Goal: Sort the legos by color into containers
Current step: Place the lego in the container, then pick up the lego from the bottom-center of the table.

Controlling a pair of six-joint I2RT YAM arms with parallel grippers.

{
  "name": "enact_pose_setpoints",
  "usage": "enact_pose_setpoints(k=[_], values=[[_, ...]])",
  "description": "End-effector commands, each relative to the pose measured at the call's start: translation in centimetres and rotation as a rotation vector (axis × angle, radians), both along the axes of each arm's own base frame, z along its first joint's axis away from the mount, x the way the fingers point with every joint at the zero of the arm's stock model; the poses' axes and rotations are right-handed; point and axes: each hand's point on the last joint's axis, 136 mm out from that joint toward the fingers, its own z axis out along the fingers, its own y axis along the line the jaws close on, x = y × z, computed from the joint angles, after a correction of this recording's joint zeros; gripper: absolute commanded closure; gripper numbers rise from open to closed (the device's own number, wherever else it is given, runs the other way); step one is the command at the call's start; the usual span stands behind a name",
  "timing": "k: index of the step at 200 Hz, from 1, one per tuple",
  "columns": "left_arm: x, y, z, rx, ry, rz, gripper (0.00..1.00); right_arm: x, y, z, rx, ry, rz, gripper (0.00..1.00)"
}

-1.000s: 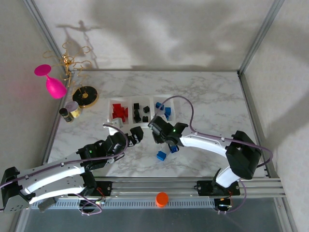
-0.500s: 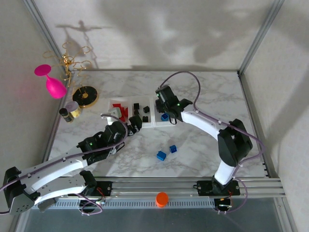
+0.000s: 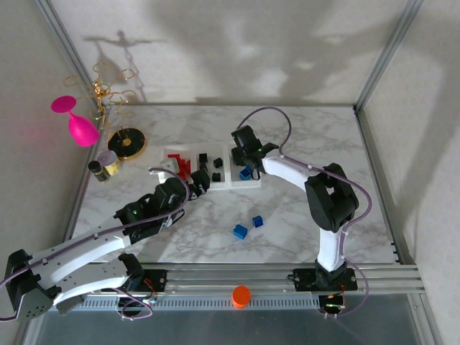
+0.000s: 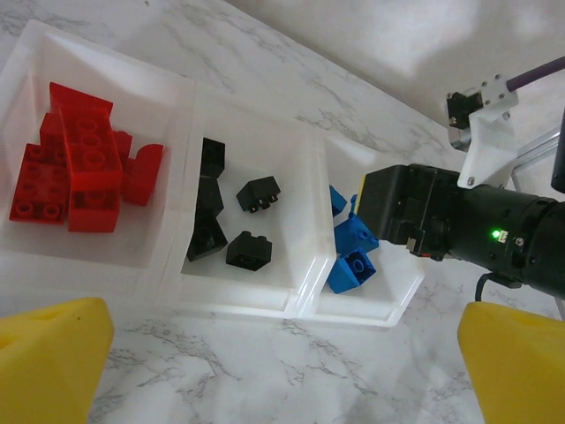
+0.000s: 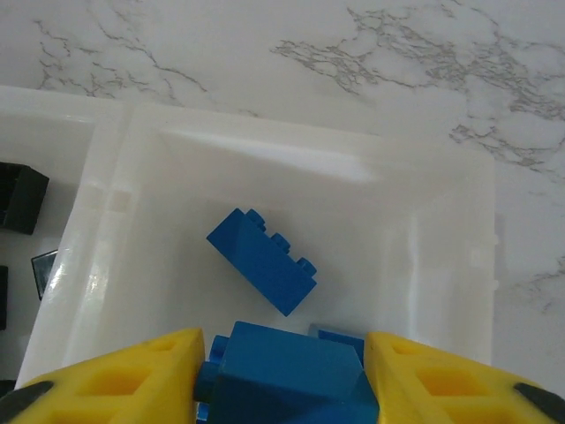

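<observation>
The containers are three joined clear trays. The left one holds red legos, the middle one black legos, the right one blue legos. My right gripper hangs over the blue tray. It is shut on a blue lego that fills the gap between the yellow fingers, with another blue brick lying below. Two loose blue legos rest on the marble. My left gripper stands wide open and empty just in front of the trays.
A black-and-gold disc, a small bottle, a pink glass and a gold wire stand crowd the far left corner. An orange cap sits on the front rail. Frame posts bound both sides.
My right gripper has swung from the table near the loose blue legos up to the blue tray with a blue lego. My left arm has edged toward the trays.
</observation>
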Motion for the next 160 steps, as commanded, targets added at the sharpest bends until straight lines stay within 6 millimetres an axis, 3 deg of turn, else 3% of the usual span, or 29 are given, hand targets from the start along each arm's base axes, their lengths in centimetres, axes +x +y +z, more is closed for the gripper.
enact_pose_setpoints(k=[1, 48, 89, 123, 160], values=[[0.0, 0.1, 0.5, 0.0, -0.004, -0.011, 0.0, 0.8, 1.0, 2.1, 0.041, -0.04, 0.02, 0.48], [0.0, -0.4, 0.5, -0.004, 0.001, -0.033, 0.0, -0.4, 0.1, 5.6, 0.077, -0.085, 0.024, 0.43], [-0.2, -1.4, 0.5, -0.023, 0.001, -0.079, 0.0, -2.9, -1.6, 7.5, 0.105, -0.096, 0.019, 0.41], [-0.9, -2.6, 0.1, -0.027, 0.002, -0.122, 0.0, -5.9, -3.5, 6.8, 0.107, -0.048, 0.007, 0.38], [-2.2, -4.1, -0.8, -0.034, 0.017, -0.174, 0.0, -9.9, -5.0, 4.8, 0.127, 0.039, 0.002, 0.36]])
